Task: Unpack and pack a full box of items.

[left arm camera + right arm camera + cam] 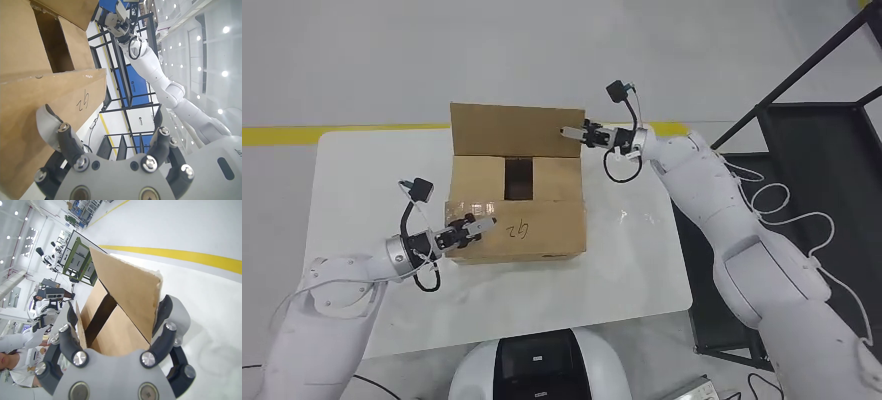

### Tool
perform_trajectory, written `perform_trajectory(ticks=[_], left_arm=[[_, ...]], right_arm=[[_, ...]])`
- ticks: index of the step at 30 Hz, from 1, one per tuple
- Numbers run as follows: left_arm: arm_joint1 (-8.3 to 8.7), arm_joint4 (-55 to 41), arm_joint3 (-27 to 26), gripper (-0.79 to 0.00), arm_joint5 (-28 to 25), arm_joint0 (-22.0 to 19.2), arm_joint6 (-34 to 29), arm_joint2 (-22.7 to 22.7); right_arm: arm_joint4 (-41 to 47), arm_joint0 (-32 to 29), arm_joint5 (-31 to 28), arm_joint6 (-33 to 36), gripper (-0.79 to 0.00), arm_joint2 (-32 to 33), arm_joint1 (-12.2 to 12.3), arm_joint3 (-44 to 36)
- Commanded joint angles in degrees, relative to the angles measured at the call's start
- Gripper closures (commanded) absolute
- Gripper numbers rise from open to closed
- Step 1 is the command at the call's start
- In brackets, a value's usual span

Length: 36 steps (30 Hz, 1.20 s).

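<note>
- Box [517,215] of brown cardboard sat near the middle of the white tabletop [632,250], with its top partly open.
- Its far flap [514,128] stood upright along the back edge, and the near flap [527,230], which carried a handwritten mark, was raised along the front edge.
- Two inner flaps lay folded down across the opening, with a dark gap [519,177] between them; nothing inside could be made out.
- The left gripper [477,225] was at the left end of the near flap, low over the tabletop.
- In the left wrist view the left gripper [103,111] had its fingers [48,119] spread wide and held nothing. One of them lay over the outer face of the marked flap [56,98], though I could not tell whether it touched.
- The right gripper [577,131] was at the right end of the far flap, near its upper corner.
- In the right wrist view the right gripper [119,304] was also spread wide, not clamped. The far flap [128,291] reached into the space between its fingers [170,309], with the flap's edge just beside one of them.
- A yellow line [342,131] ran across the floor behind the tabletop, and a dark metal rack [822,170] stood to the right.
</note>
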Motion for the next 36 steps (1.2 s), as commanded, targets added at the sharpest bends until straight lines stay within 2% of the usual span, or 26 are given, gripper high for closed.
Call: perform_trajectory(ticks=[1, 4, 7, 11, 20, 29, 36], left_arm=[[0.0, 0.1, 0.5, -0.785, 0.0, -0.2, 0.2, 0.4], [0.0, 0.5, 1.0, -0.785, 0.0, -0.6, 0.6, 0.9], [0.02, 0.5, 1.3, -0.785, -0.1, -0.8, 0.9, 1.1], [0.1, 0.5, 1.6, -0.785, -0.2, -1.1, 0.8, 1.3], [0.31, 0.3, 1.7, -0.785, -1.0, -1.0, 0.8, 1.5], [0.5, 0.8, 2.1, -0.785, -1.6, -0.9, 2.2, 1.3], [0.24, 2.4, 2.3, -0.785, -2.0, -1.7, 7.8, 1.9]], right_arm=[[1.1, -0.1, -2.5, 0.5, -0.785, 0.6, 0.2, 0.7], [2.5, -0.6, -5.8, 1.0, -0.785, 1.8, 0.7, 1.3], [4.1, -1.9, -6.4, 2.5, -0.785, 3.2, 1.5, -1.3], [6.1, -5.7, -6.4, 5.8, -0.785, 5.7, 3.3, -9.4], [3.1, -12.1, -5.9, 6.3, -0.785, 6.3, 7.8, -23.0], [6.1, -21.7, 1.7, 13.8, -0.785, 8.8, 12.3, -39.8], [7.9, -26.0, 7.0, 16.0, -0.785, 9.6, 13.3, -44.8]])
